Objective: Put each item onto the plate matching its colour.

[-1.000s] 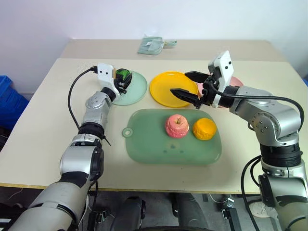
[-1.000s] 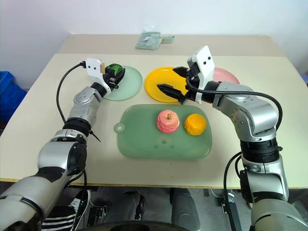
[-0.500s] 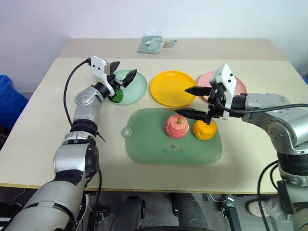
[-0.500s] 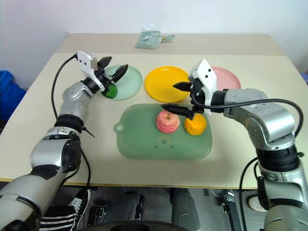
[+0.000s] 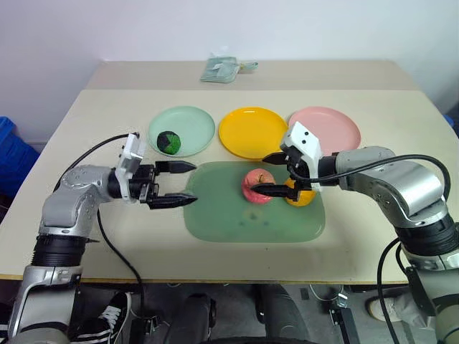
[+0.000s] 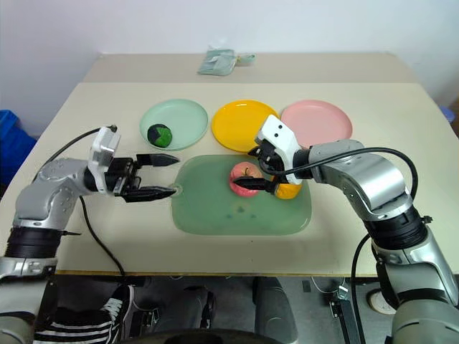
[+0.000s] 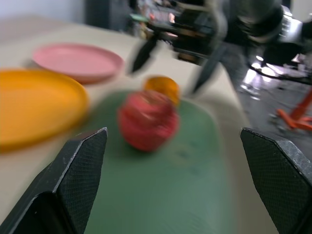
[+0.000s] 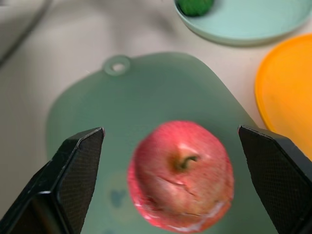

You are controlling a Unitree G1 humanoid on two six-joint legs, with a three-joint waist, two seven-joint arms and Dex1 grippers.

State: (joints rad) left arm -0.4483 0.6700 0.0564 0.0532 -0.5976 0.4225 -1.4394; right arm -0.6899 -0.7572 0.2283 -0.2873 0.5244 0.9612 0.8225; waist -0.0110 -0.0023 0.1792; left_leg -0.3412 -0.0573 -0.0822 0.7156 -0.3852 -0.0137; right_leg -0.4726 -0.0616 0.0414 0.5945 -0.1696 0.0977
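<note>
The dark green-and-black ball (image 5: 168, 141) lies on the mint green plate (image 5: 193, 122). The yellow plate (image 5: 247, 136) and the pink plate (image 5: 326, 123) hold nothing. On the translucent green board (image 5: 237, 218) sit the pink apple (image 5: 255, 183) and, beside it, the orange ball (image 5: 303, 197), which is partly hidden. My right gripper (image 5: 259, 173) is open and hovers just over the apple (image 8: 180, 170), its fingers (image 8: 78, 161) on either side of it. At the board's left end my left gripper (image 5: 192, 183) is open, empty and level, pointing at the apple (image 7: 147, 119).
A folded green pouch (image 5: 222, 68) lies on the far table. A blue bin (image 5: 11, 150) stands beside the table on the left. A cable trails from my left wrist over the bare tabletop (image 5: 107, 236).
My left gripper opened, left the green ball on the mint plate, and drew back to the board's left end, turning rightward. My right gripper came down from the yellow plate over the apple.
</note>
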